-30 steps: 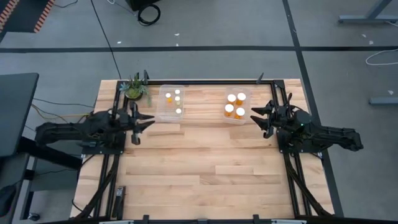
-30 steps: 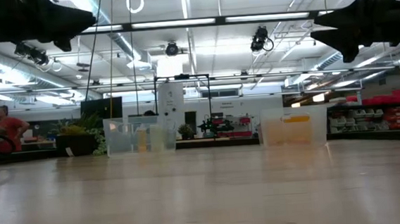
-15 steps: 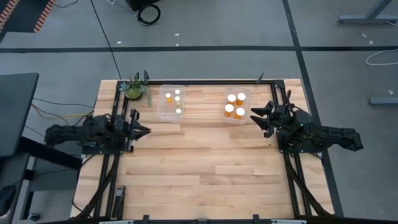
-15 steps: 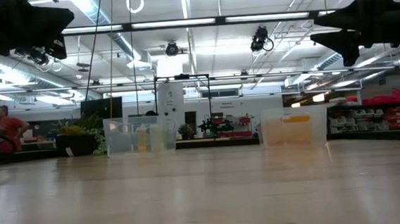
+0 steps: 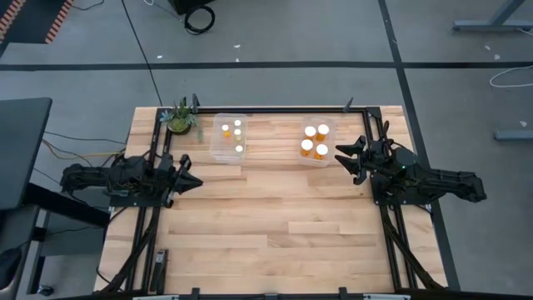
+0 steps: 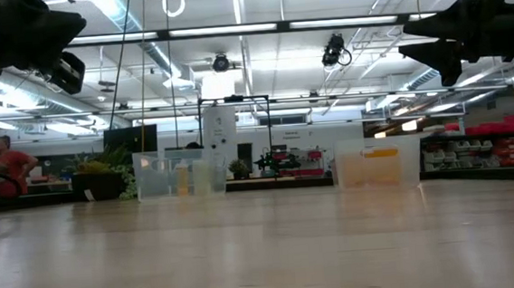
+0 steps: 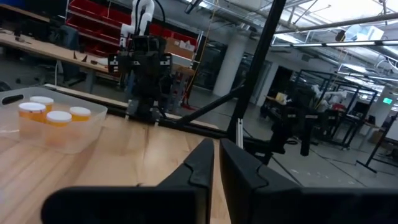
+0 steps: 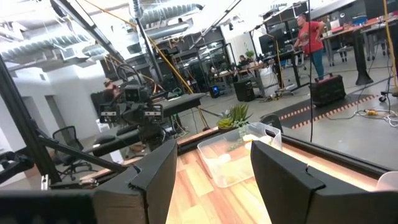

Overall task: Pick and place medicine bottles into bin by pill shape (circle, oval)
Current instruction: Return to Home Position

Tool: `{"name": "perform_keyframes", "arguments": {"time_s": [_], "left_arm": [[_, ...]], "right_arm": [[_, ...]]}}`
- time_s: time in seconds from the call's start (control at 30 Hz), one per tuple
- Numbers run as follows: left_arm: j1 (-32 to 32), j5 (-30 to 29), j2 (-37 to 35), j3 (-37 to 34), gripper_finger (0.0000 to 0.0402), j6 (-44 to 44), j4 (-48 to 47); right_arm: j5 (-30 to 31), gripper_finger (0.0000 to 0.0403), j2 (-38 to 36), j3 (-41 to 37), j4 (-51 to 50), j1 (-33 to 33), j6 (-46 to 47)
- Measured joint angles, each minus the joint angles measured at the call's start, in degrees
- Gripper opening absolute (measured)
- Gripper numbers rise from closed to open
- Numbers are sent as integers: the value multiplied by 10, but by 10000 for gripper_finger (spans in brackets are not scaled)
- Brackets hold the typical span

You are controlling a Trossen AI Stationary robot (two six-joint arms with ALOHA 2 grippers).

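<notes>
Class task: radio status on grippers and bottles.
Left gripper shut, empty, over wooden table's left side. Right gripper open, empty, beside right clear plastic bin. Amber white-capped bottles in it and left bin.

Four narrow medicine bottles (image 5: 236, 133) stand upright, white caps up, inside the left clear bin (image 5: 223, 155) at the far side of the worktop (image 5: 266, 217). Three are bunched toward its far end and one stands nearer. Four wider amber bottles (image 5: 310, 132) stand upright, clustered two by two, in the right clear bin (image 5: 317, 162).
</notes>
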Motion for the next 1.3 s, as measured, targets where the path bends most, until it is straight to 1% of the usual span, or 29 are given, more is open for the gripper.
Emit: {"name": "perform_keyframes", "arguments": {"time_s": [0.23,0.6,0.9,1.3], "left_arm": [[0,0,0,0,40,0,0],[0,0,0,0,28,0,0],[0,-1,0,0,40,1,0],[0,-1,0,0,29,1,0]], "right_arm": [[0,214,0,0,0,0,0],[0,214,0,0,0,0,0],[0,214,0,0,0,0,0],[0,214,0,0,0,0,0]]}}
